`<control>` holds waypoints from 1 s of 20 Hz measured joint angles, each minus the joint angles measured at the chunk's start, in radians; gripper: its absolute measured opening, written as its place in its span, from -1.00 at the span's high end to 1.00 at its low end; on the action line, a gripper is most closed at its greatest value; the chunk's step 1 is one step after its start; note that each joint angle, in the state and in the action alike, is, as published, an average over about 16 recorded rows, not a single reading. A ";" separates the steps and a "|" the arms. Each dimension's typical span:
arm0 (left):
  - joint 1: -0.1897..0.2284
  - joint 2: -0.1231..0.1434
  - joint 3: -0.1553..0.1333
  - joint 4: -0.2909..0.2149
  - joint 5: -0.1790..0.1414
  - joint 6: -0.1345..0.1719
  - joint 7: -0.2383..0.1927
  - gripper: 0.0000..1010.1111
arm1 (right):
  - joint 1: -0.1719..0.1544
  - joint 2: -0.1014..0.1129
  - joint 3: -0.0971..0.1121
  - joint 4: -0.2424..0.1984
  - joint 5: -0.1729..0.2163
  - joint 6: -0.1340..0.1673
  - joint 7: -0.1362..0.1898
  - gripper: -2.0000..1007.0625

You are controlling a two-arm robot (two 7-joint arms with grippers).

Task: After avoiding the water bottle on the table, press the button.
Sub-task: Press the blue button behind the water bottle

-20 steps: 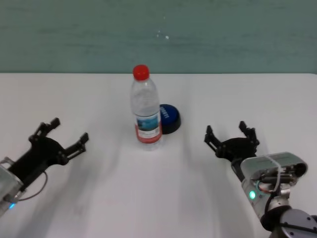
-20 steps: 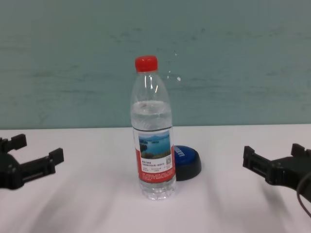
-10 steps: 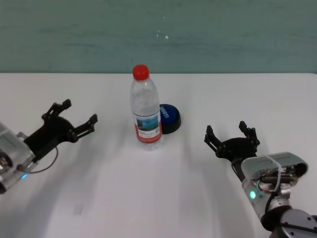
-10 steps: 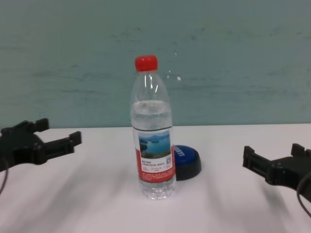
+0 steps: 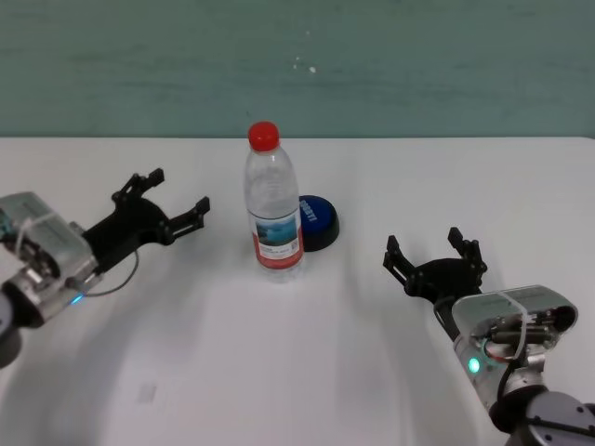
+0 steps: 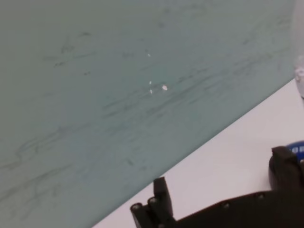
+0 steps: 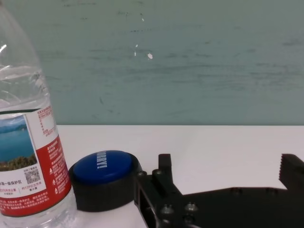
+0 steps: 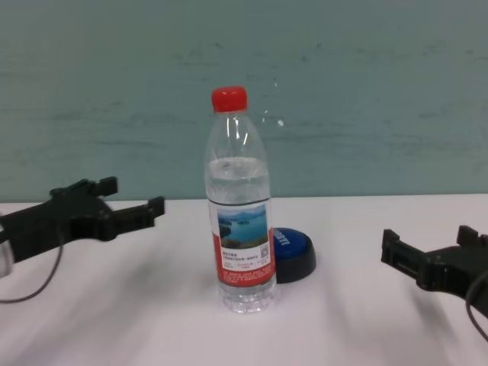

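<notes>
Left pincer (image 5: 165,199) nearer water bottle (image 5: 273,206); lettered button (image 7: 105,177)

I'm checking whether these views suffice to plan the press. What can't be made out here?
- Button: its left part is hidden behind the water bottle in head and chest views.
- Button lettering: too small to read in the head view.
- Left wrist view: the button is cut off by the frame edge and the left gripper.
- Right gripper: idle on the right, one finger cut off in the chest view.

A teal wall (image 5: 418,65) with white specks rises behind.
</notes>
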 joint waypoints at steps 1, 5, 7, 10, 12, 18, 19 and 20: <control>-0.014 -0.006 0.007 0.016 0.001 -0.004 -0.002 -0.98 | 0.000 0.000 0.000 0.000 0.000 0.000 0.000 -0.99; -0.059 -0.029 0.031 0.074 0.005 -0.019 -0.009 -0.98 | 0.000 0.000 0.000 0.000 0.000 0.000 0.000 -0.99; -0.076 -0.039 0.041 0.097 0.007 -0.026 -0.011 -0.98 | 0.000 0.000 0.000 0.000 0.000 0.000 0.000 -0.99; -0.093 -0.050 0.051 0.121 0.010 -0.034 -0.012 -0.98 | 0.000 0.000 0.000 0.000 0.000 0.000 0.000 -0.99; -0.099 -0.054 0.056 0.130 0.011 -0.038 -0.011 -0.98 | 0.000 0.000 0.000 0.000 0.000 0.000 0.000 -0.99; -0.108 -0.059 0.063 0.140 0.014 -0.044 -0.009 -0.98 | 0.000 0.000 0.000 0.000 0.000 0.000 0.000 -0.99; -0.108 -0.058 0.063 0.140 0.014 -0.044 -0.008 -0.98 | 0.000 0.000 0.000 0.000 0.000 0.000 0.000 -0.99; -0.108 -0.058 0.063 0.139 0.014 -0.045 -0.008 -0.98 | 0.000 0.000 0.000 0.000 0.000 0.000 0.000 -0.99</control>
